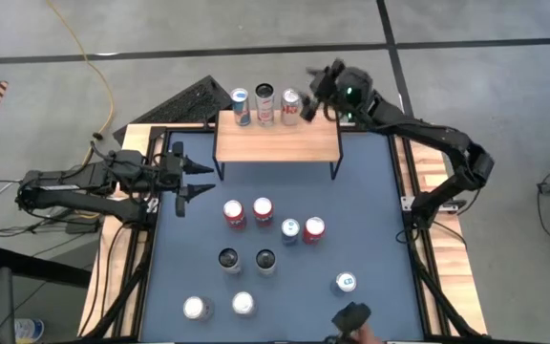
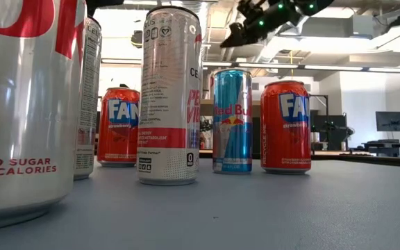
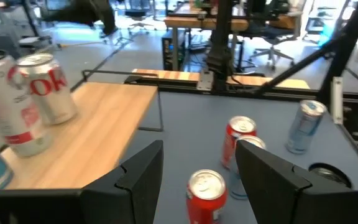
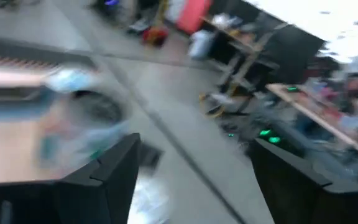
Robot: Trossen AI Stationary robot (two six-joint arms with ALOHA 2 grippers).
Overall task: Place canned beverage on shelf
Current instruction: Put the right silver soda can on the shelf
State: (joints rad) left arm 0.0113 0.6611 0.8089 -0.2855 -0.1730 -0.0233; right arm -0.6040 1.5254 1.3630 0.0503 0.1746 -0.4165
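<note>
Loose cans (image 1: 263, 209) stand across the middle and near half of the table (image 1: 370, 191). By the left edge the left gripper (image 1: 187, 179) hangs empty, fingers apart. The shelf (image 1: 277, 142) sits at the far edge with three cans (image 1: 264, 102) along its back. Just beyond its far right corner the right gripper (image 1: 311, 94) hovers open, holding nothing.
</note>
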